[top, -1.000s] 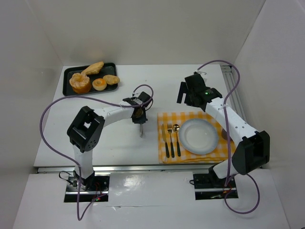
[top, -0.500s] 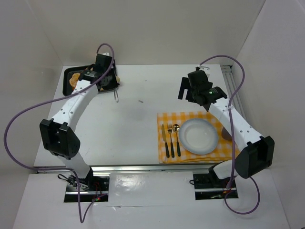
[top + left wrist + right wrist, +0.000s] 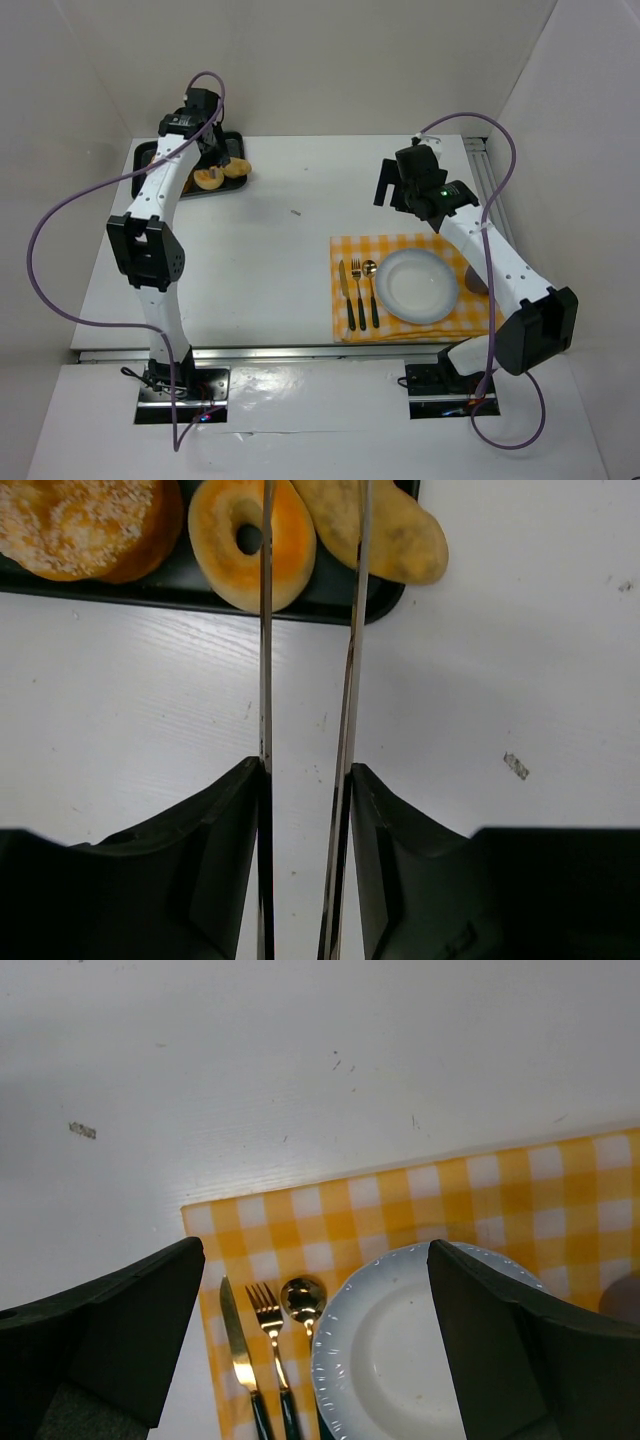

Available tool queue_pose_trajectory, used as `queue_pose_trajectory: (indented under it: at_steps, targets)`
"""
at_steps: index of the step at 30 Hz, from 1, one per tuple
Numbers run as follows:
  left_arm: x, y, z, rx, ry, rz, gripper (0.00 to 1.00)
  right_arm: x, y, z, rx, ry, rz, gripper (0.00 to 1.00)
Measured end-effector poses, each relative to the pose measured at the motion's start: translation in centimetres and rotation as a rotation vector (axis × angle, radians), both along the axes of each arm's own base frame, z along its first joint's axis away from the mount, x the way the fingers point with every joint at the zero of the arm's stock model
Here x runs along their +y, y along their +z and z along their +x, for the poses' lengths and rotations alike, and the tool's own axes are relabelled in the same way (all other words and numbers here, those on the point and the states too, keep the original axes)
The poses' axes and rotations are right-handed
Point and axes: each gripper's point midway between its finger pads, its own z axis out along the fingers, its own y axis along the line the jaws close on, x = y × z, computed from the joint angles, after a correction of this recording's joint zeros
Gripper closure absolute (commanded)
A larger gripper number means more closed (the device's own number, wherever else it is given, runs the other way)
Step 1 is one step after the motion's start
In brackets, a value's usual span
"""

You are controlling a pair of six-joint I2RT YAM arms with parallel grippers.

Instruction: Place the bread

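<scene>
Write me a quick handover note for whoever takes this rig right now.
Left hand: holding metal tongs open, their long arms reaching over the tray's near edge across the ring bread and flat bread; tips out of the wrist view.
Right hand: open, empty, hovering near the placemat's far edge.
Plate: on the placemat, bare.
Done: nothing placed yet; visible bread sits at the tray.
Left: grip a piece, carry it to the plate, release.

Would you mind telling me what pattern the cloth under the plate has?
The cloth has yellow-and-white checks, clearest in the right wrist view.
</scene>
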Motion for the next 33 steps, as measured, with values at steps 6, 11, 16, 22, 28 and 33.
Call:
queue_pose_trajectory:
  at_steps: [6,11,16,22,28,33]
  targets:
    - [1.3,2.8,1.8,-0.09,0.034,0.044,0.48,-0.1,-0.1,0.0,0.003,-0.004,-0.005,0.0]
    - [2.6,2.6,3.3,-0.124,0.07,0.085,0.46,-0.1,-1.0,0.3,0.026,-0.006,-0.018,0.0]
    - [4.5,0.1,5.2,-0.102,0.095,0.155,0.43,0.1,-2.0,0.8,0.056,-0.007,-0.031,0.0]
    - [5.3,-2.4,6.7,-0.077,0.076,0.2,0.4,0.2,-2.1,1.2,0.062,-0.011,-0.037,0.0]
    - [5.2,-2.3,7.5,-0.093,0.048,0.211,0.4,0.5,-2.3,1.9,0.067,-0.012,-0.041,0.0]
    - [5.0,-2.0,8.2,-0.117,0.039,0.209,0.4,0.6,-2.6,2.1,0.077,-0.012,-0.045,0.0]
